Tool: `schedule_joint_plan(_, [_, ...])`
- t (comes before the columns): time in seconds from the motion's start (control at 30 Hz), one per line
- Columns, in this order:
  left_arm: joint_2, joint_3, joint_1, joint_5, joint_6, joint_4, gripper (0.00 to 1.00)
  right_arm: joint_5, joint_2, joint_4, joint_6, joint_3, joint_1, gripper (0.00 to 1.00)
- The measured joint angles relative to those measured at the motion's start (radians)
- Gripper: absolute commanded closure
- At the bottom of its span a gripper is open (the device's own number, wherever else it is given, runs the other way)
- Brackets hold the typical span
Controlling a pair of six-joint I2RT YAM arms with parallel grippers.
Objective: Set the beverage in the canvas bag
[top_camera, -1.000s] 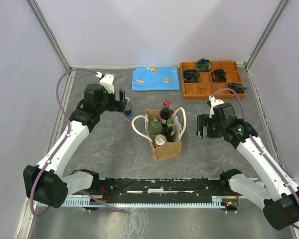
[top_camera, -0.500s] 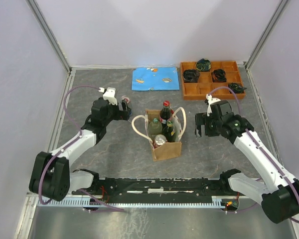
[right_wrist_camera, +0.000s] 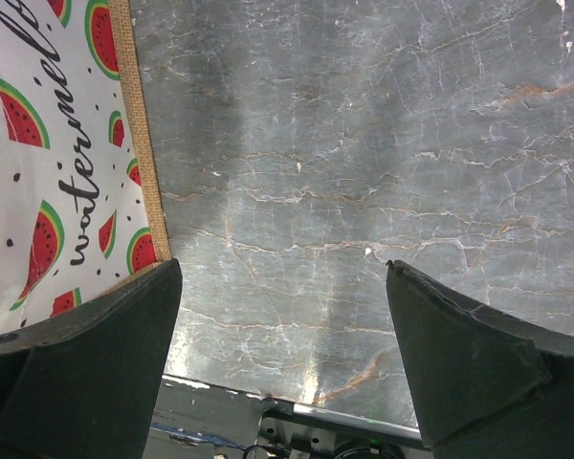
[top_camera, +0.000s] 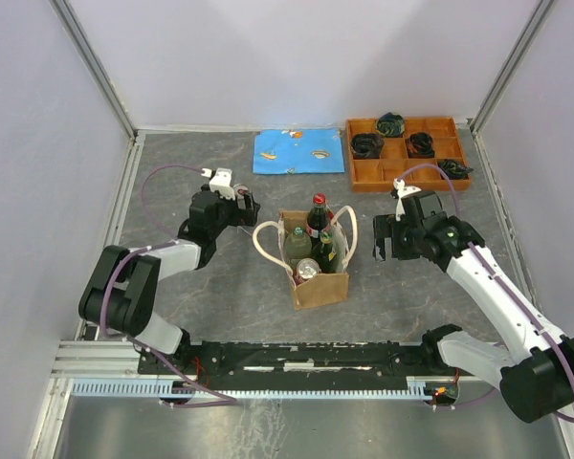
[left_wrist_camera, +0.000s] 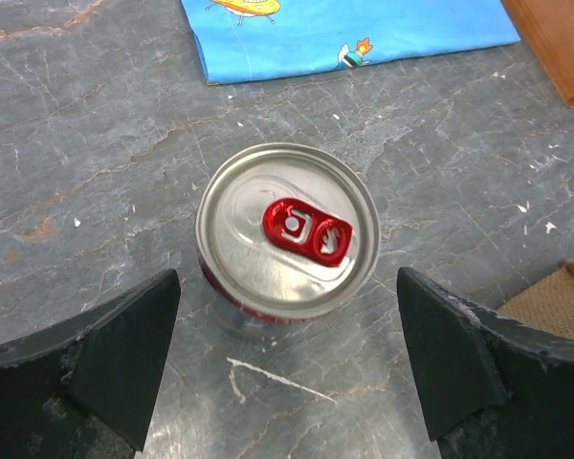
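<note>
Our left tool (left_wrist_camera: 287, 279) hangs low over the beverage can (left_wrist_camera: 287, 229) with its jaws spread wide. One dark finger (left_wrist_camera: 115, 354) sits on each side of the can, and both stand clear of it. The can stands upright on the grey marbled surface (top_camera: 191, 287) with its silver lid and red pull tab facing up. It is just left of the canvas bag (top_camera: 320, 287) and outside it.

We see the bag upright near the middle of the surface, with its cream handles (top_camera: 264, 239) looping out to the sides. Inside it are a dark bottle with a red cap (top_camera: 318, 218), a paler bottle (top_camera: 298, 244) and another can top (top_camera: 308, 269).

Our right tool (right_wrist_camera: 277, 287) hovers just right of the bag. It is opened wide too, with only bare surface between its fingers. From its wrist view we see the bag's watermelon-printed side at the left edge.

Behind the bag a blue cloth (top_camera: 298, 151) lies flat, and an orange tray (top_camera: 407, 153) sits in the far right corner.
</note>
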Motion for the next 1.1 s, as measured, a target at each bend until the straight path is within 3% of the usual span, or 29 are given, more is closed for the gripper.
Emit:
schedule_joint_plan(0.2, [0.085, 0.027, 0.000, -0.009, 0.023, 0.069, 0.00, 0.004, 0.005, -0.003, 0.000, 0.015, 0.000, 0.05])
schedule_joint_plan(0.27, [0.105, 0.038, 0.000, -0.011, 0.028, 0.091, 0.07, 0.007, 0.006, -0.006, -0.001, 0.017, 0.000, 0.05])
schedule_joint_plan(0.37, [0.119, 0.049, 0.000, -0.015, 0.037, 0.116, 0.32, 0.010, 0.007, -0.011, -0.002, 0.017, 0.000, 0.05])
schedule_joint_plan(0.5, [0.121, 0.052, 0.000, -0.029, 0.046, 0.129, 0.73, 0.011, 0.012, -0.020, -0.007, 0.020, 0.000, 0.04])
schedule_joint_plan(0.63, [0.120, 0.052, 0.000, -0.033, 0.053, 0.127, 0.96, 0.011, 0.018, -0.022, -0.007, 0.025, 0.000, 0.05])
schedule_joint_plan(0.87, [0.031, 0.078, 0.000, -0.026, 0.053, -0.048, 0.97, 0.011, 0.018, -0.022, -0.007, 0.025, 0.000, 0.05])
schedule_joint_plan(1.1, [-0.139, 0.377, 0.000, 0.049, 0.052, -0.363, 0.97, 0.007, 0.018, -0.006, -0.004, 0.025, 0.000, 0.05])
